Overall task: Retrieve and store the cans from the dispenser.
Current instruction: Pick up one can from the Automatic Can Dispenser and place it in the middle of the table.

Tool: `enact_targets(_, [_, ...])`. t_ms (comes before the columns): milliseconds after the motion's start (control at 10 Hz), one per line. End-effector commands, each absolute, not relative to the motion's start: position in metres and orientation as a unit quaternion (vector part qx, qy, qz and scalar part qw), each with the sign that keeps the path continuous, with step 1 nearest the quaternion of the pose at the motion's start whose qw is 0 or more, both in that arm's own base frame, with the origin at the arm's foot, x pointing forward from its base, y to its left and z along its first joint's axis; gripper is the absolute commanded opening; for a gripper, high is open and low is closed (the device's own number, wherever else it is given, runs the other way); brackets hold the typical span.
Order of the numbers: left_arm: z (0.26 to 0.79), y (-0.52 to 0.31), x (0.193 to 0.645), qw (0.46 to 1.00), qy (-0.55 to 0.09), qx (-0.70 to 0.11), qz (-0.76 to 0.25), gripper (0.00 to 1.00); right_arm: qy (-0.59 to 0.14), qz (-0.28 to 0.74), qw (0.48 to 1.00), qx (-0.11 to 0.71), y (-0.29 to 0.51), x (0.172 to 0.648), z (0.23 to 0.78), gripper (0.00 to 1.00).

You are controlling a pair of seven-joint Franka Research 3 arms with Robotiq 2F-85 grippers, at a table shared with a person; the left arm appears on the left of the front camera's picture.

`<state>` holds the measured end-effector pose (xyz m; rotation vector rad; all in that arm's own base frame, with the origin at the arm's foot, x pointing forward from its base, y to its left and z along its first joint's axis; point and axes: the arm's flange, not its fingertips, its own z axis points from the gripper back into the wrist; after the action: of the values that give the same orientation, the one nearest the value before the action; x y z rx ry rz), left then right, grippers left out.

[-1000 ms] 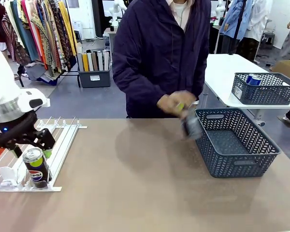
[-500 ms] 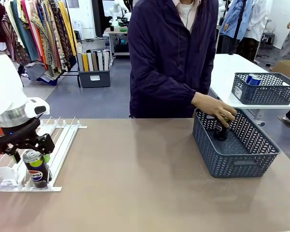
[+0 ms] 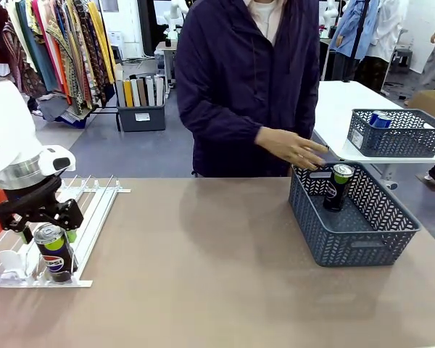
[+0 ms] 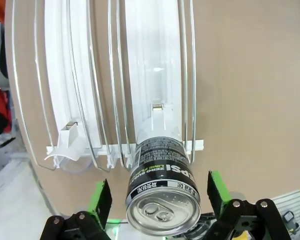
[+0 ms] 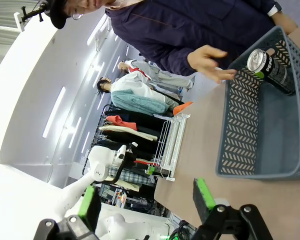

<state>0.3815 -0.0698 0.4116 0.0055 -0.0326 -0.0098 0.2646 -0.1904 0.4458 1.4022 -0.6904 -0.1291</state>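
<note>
A black can with yellow-green markings (image 3: 55,254) stands upright at the near end of the white dispenser (image 3: 94,206), against its plastic stops. My left gripper (image 3: 51,232) is open and straddles this can (image 4: 162,192); its green pads (image 4: 101,196) stand a little off each side. A second black can (image 3: 338,187) with a yellow-green top stands in the dark grey basket (image 3: 351,243) at the right. The person's hand (image 3: 297,150) hovers just above the basket's far left corner, empty. My right gripper (image 5: 146,202) is open and holds nothing, with that can (image 5: 270,65) far ahead of it.
A second grey basket (image 3: 395,138) with blue cans (image 3: 380,118) sits on a white table at the back right. The person stands at the far edge, behind the table's middle. Bare brown tabletop (image 3: 203,275) lies between the dispenser and the near basket.
The person set the black can upright in the near basket, let go and drew the hand back out. My left gripper has stayed around the can in the dispenser.
</note>
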Motion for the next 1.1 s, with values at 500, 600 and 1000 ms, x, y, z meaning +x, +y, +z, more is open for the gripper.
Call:
enact_targets(500, [0.411, -0.071, 0.385, 1.0, 0.006, -0.006, -0.015, 0.0, -0.321, -0.06, 0.698, 0.637, -0.19, 0.268, 0.451, 1.0])
enact_targets(600, [0.41, -0.072, 0.385, 1.0, 0.005, -0.007, -0.015, 0.0, -0.321, -0.06, 0.698, 0.637, -0.19, 0.268, 0.451, 1.0])
enact_targets(1000, [0.454, -0.067, 0.365, 0.998, -0.04, -0.021, -0.032, 0.0, -0.321, -0.06, 0.698, 0.637, -0.19, 0.268, 0.451, 1.0])
